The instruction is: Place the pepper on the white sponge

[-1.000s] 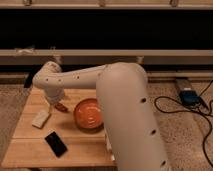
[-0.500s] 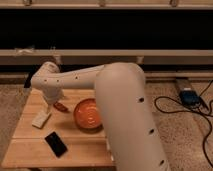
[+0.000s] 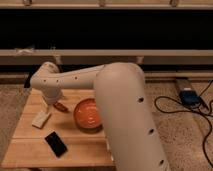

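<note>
Over wooden table (image 3: 30,146), gripper (image 3: 54,103) by pepper (image 3: 61,106) outside orange bowl (image 3: 87,115); it is empty; cannot tell if it is open.

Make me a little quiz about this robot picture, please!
1. True or false: the small dark-red pepper sits between the off-white rectangular sponge and the round orange bowl.
2. Which is nearest the wooden table's front edge? A) bowl B) flat black phone C) sponge
3. Fill in: the gripper, low over the table, is closest to the ____.
Key: 1 true; 2 B; 3 pepper.
</note>
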{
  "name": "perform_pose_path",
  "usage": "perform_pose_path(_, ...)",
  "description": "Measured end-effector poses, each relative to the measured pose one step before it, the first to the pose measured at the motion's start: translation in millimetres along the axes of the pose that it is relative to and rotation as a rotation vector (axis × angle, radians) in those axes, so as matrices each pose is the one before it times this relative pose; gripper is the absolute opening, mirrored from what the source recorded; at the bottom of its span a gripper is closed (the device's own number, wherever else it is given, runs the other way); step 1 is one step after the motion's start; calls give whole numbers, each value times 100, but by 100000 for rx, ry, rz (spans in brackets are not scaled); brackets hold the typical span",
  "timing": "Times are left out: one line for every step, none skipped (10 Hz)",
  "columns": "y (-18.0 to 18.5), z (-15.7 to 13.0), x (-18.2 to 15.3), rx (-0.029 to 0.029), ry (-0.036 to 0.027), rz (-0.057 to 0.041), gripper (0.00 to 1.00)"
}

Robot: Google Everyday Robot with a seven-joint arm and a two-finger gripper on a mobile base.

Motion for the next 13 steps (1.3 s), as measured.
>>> perform_pose_path(12,0,-3,-8,2,13,80)
perform_pose_path(8,-3,-1,-3,2,13,80)
perform_pose_path(8,1,-4,-2,-2,11,80)
perform_pose_path(28,-3,-10,4,1,51,80)
perform_pose_path(2,-3,3,-1,10,1,80)
perform_pose_path(-6,3,-3,3,-15,-13,80)
perform_pose_path(6,-4,3,-4,11,13,80)
perform_pose_path(-9,2,1,11,0,-10,80)
perform_pose_path(-36,-10,3,57,9,-30,80)
perform_pose_path(33,-27,34,8,70,-33,80)
perform_pose_path(137,90,-160,76,22,-691,80)
perform_pose_path(494,83,169,340,879,-1759,80)
perform_pose_path(571,438,99,568,349,-1660,80)
